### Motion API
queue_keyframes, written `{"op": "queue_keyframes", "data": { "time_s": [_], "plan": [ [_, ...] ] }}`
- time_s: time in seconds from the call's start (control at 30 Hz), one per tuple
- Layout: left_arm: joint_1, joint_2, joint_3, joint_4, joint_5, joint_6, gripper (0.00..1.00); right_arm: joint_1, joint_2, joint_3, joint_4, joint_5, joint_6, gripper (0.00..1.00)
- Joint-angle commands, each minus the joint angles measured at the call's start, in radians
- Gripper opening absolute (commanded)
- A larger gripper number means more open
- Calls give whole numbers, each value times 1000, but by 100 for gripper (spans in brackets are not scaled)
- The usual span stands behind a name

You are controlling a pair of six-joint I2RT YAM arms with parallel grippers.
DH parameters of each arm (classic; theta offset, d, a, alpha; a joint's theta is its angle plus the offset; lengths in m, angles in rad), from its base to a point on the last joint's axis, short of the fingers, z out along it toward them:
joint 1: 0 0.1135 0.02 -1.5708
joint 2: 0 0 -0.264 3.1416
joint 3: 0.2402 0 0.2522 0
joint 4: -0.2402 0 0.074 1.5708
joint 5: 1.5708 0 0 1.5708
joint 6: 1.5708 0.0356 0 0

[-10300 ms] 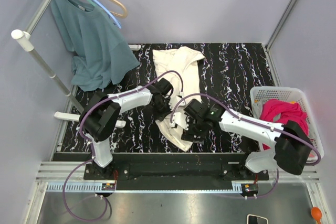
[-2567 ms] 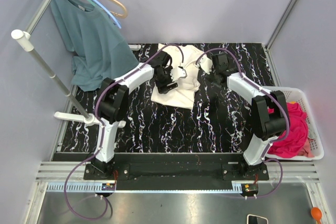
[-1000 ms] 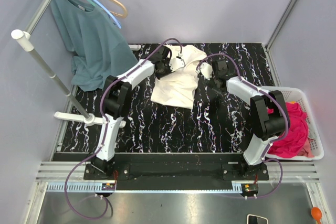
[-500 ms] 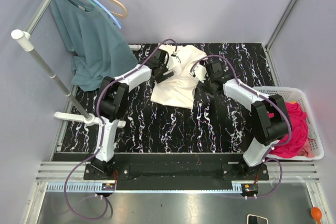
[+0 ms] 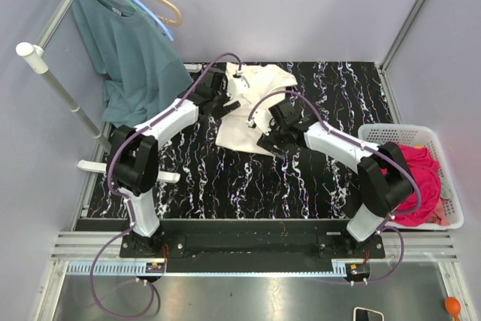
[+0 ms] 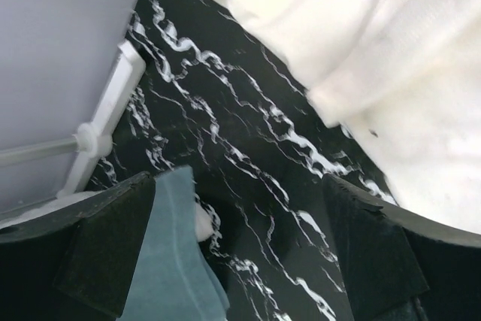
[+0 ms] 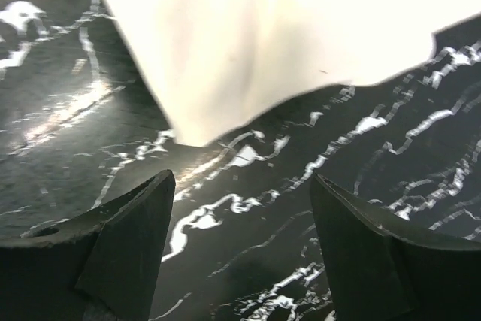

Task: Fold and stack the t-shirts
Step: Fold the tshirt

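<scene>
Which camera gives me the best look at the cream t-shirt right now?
Top external: nearly the whole cream t-shirt is visible, lying on the table. Left wrist catches only its rumpled edge at the upper right; right wrist only a flat corner along the top.

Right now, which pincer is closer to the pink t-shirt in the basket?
Right. The right pincer is beside the cream t-shirt, at its near corner; the left pincer, at its left edge, is farther from the pink t-shirt.
</scene>
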Motion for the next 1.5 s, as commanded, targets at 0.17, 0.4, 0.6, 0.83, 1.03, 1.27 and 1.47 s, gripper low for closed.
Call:
{"op": "queue_keyframes", "data": {
  "time_s": [0.17, 0.4, 0.6, 0.83, 1.03, 1.27, 1.47],
  "plan": [
    [15, -125, -212, -55, 174, 53, 99, 70, 59, 51, -25, -81, 56, 81],
    [18, -133, -257, -90, 247, 55, 99, 75, 108, 72, -20, -73, 28, 77],
    [17, -131, -263, -115, 294, 52, 99, 75, 139, 78, 1, -54, -4, 71],
    [17, -133, -277, -121, 310, 50, 99, 75, 202, 86, 29, -48, -27, 63],
    [17, -121, -266, -146, 363, 50, 99, 75, 213, 72, 38, -36, -33, 43],
    [17, -72, -202, -248, 463, 67, 99, 75, 174, 49, 38, -36, -32, 24],
    [18, -7, -166, -284, 440, 83, 99, 75, 154, 26, 34, -15, -27, 22]
  ]
}}
